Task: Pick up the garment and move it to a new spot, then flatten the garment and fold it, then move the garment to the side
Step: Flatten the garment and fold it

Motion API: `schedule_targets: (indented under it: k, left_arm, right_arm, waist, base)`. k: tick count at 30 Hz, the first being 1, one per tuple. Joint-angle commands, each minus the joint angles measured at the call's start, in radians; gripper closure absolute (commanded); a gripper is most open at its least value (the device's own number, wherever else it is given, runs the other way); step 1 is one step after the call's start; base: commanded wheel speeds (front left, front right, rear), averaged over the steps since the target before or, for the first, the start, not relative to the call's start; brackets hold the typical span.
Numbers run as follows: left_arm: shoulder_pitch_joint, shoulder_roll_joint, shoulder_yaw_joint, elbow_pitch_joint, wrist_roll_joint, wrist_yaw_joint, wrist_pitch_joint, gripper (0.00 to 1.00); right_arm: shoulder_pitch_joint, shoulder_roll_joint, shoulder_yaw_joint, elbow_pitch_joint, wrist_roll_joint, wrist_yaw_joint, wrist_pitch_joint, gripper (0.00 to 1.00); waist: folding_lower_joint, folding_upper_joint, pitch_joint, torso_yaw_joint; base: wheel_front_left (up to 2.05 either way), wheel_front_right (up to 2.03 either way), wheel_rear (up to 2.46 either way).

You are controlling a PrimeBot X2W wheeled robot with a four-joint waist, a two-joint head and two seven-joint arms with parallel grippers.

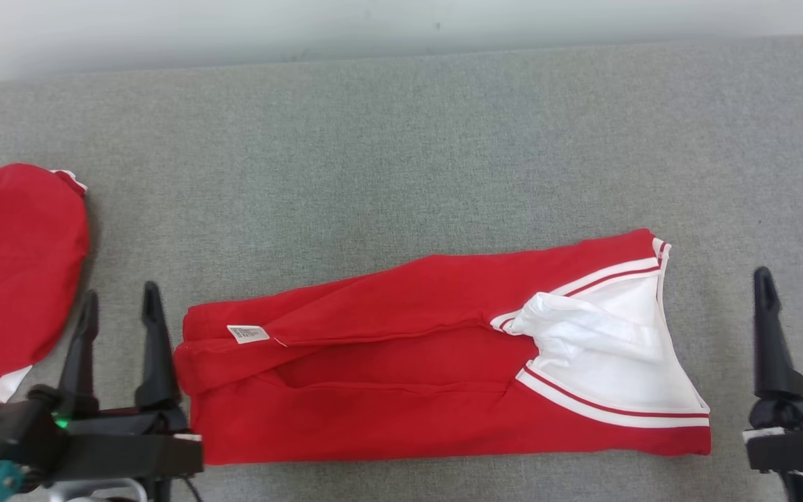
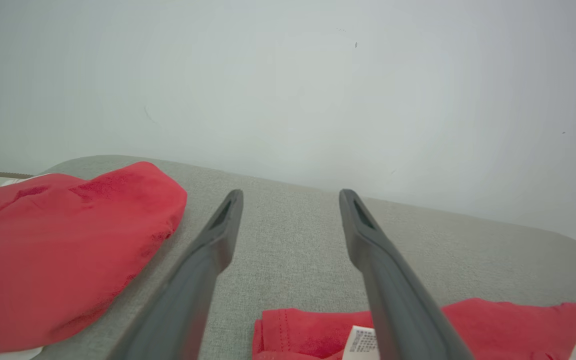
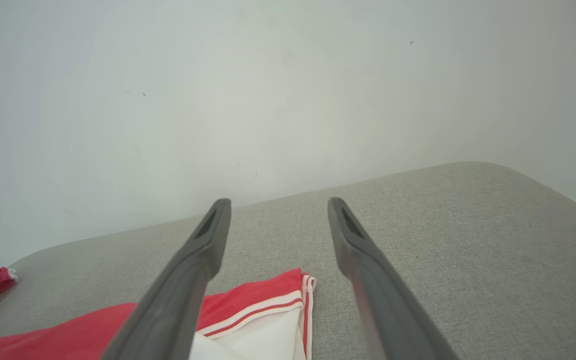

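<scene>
The red garment lies folded on the grey tabletop; its white label has print too small to read. The left end effector and right end effector flank it, both wide and empty.

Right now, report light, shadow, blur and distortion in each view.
Head view: soft even light, no glare, the red garment sharp, a faint shadow beside the other red cloth. Left wrist view: left claw looks soft toward the bottom edge. Right wrist view: wide-angle bend bows the grey surface edge.
</scene>
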Motion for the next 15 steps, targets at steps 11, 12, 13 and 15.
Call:
schedule_targets:
  k: [11,12,13,15]
  left_arm:
    - [-0.006,-0.034,-0.042,0.075,0.136,-0.003,-0.037,0.00]
    - [-0.016,-0.038,-0.034,0.073,0.156,-0.012,-0.039,0.00]
    - [-0.017,-0.041,-0.029,0.086,0.164,-0.024,-0.039,0.00]
    - [-0.023,-0.053,-0.010,0.096,0.182,-0.046,-0.037,0.00]
  right_arm:
    - [-0.010,0.076,0.014,0.053,-0.175,0.000,0.015,0.00]
    - [-0.007,0.079,0.018,0.058,-0.178,0.000,0.014,0.00]
    - [-0.003,0.081,0.018,0.065,-0.186,0.000,0.013,0.00]
    - [0.001,0.081,0.020,0.074,-0.195,0.000,0.015,0.00]
  waist:
    - [0.0000,0.0001,-0.047,0.017]
    - [0.0000,0.0001,-0.050,0.018]
    - [0.0000,0.0001,-0.056,0.022]
    - [0.0000,0.0001,-0.064,0.026]
  base:
    - [0.00,0.00,0.00]
    - [0.00,0.00,0.00]
    - [0.00,0.00,0.00]
    - [0.00,0.00,0.00]
